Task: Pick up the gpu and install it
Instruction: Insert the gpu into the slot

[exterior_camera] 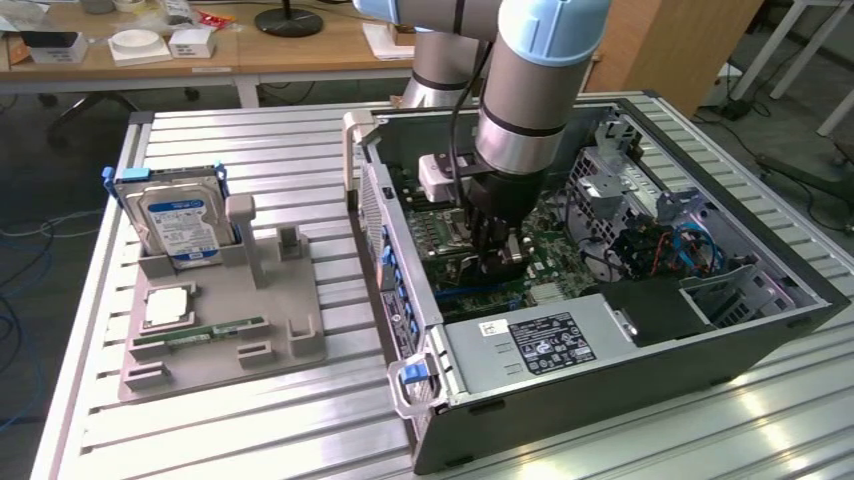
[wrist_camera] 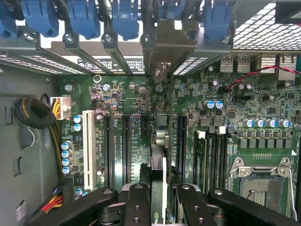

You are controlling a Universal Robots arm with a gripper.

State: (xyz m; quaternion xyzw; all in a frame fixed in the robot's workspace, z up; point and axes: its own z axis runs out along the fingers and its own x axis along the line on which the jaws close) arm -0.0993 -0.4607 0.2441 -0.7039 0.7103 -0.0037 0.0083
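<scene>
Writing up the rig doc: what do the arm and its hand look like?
The arm has silver-grey tube sections with pale blue joint caps and a black band near the wrist. A small white box sits at the wrist, with a black cable running up alongside the arm. The hand is black, with jointed linkage fingers held by round silver pins.

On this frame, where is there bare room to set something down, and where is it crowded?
Free: the slatted table behind the grey holder tray, and the strip in front of the computer case. Crowded: the tray, with the hard drive and memory stick, and the case interior, where the hand holds the gpu over the motherboard.
</scene>
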